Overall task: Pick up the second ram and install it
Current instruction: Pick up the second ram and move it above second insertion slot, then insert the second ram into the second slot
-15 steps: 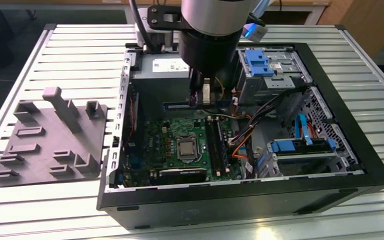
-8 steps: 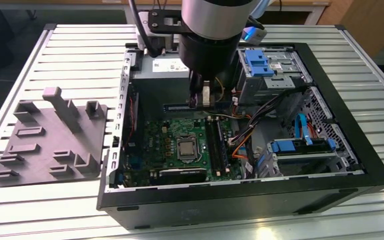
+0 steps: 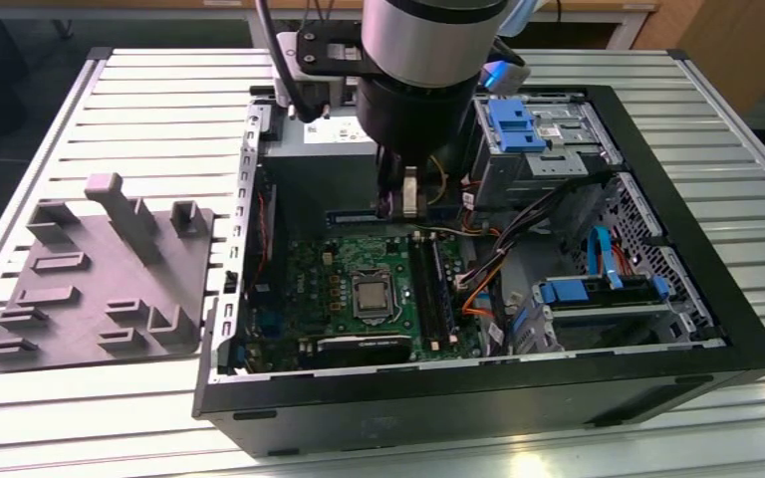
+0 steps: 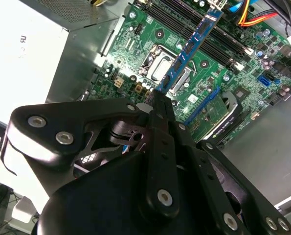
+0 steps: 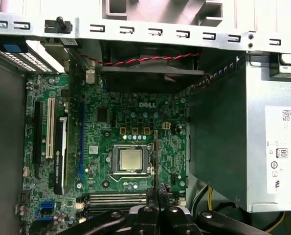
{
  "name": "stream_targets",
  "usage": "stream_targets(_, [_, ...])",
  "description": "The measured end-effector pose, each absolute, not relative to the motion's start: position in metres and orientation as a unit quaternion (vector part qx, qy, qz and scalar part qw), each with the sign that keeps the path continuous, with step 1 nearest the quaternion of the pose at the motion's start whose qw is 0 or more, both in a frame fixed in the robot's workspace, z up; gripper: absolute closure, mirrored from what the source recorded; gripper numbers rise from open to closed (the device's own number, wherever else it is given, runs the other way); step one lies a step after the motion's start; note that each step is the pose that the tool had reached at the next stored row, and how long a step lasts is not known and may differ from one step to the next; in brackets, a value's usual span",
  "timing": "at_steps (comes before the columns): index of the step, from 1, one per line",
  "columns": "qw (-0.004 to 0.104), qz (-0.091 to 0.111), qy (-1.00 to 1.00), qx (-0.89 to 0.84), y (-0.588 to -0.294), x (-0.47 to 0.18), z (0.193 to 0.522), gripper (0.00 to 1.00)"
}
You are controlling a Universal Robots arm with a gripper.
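My gripper [image 3: 402, 204] hangs inside the open computer case [image 3: 701, 329], above the far part of the green motherboard [image 3: 316, 279]. It is shut on the second ram [image 4: 189, 46], a slim dark blue stick that juts out from the fingertips over the board. In the first wrist view the second ram [image 5: 156, 156] shows edge-on as a thin dark line above the gripper [image 5: 157, 193], beside the CPU socket [image 5: 129, 160]. The black ram slots [image 3: 429, 289] lie below it on the board; the stick stays apart from them. In the exterior view the ram [image 3: 356, 214] is a long, thin blue bar.
The grey power supply [image 3: 316, 164] stands close behind the gripper. Blue drive bays [image 3: 516, 124] and bundled cables [image 3: 489, 269] crowd the exterior view's right of the case. A grey moulded tray [image 3: 104, 289] sits on the slatted table at the exterior view's left.
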State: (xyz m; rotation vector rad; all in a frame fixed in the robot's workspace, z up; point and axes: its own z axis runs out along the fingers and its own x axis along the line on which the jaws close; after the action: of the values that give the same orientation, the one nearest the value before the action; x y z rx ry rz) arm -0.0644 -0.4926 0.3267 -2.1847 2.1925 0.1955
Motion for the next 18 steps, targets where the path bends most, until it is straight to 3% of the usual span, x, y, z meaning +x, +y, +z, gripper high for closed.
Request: stream_targets(18, [0.019, 0.063, 0.707, -0.704, -0.4926, -0.0644, 0.3237, 0.88])
